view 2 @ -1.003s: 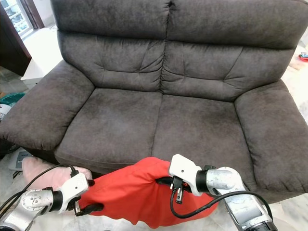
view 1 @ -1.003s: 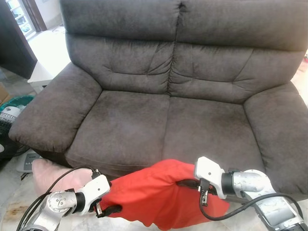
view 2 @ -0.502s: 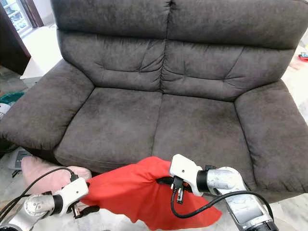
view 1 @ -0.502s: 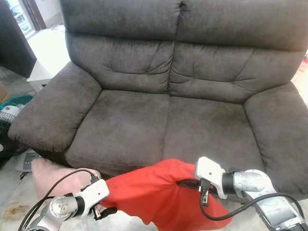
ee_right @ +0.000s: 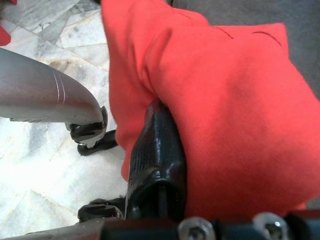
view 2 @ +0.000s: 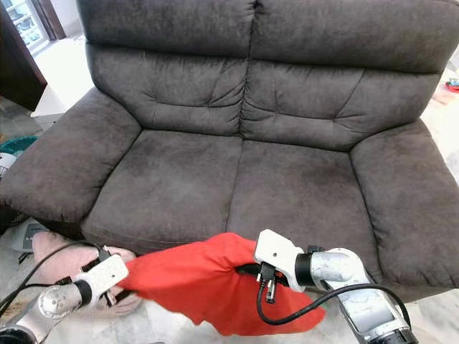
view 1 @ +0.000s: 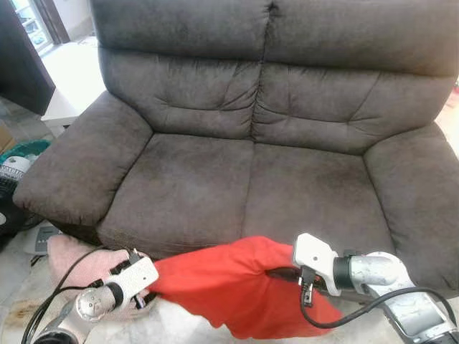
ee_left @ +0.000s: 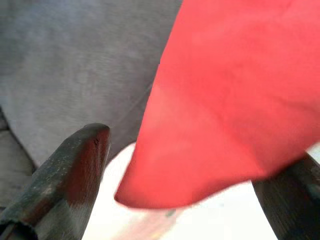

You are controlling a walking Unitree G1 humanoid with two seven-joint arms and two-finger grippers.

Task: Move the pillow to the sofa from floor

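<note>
Below the sofa (view 1: 237, 165) hung a red pillow (view 1: 229, 283). The right gripper (view 1: 276, 274) pinched it tight. The left gripper (ee_left: 190, 175) had fingers (ee_left: 75, 170) spread wide apart.

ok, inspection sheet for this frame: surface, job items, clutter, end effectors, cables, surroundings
Surface: dark grey sofa, seat cushions bare; marble floor in front.
Job's things: red pillow at the sofa's front edge, below the seat.
Clutter: pink cushion on the floor at the left.
End effectors: right end effector shut on the red pillow; left end effector open, the pillow's corner between its fingers.
Cables: black cable looped at the right wrist, another along the left arm.
Surroundings: fan at the left.
</note>
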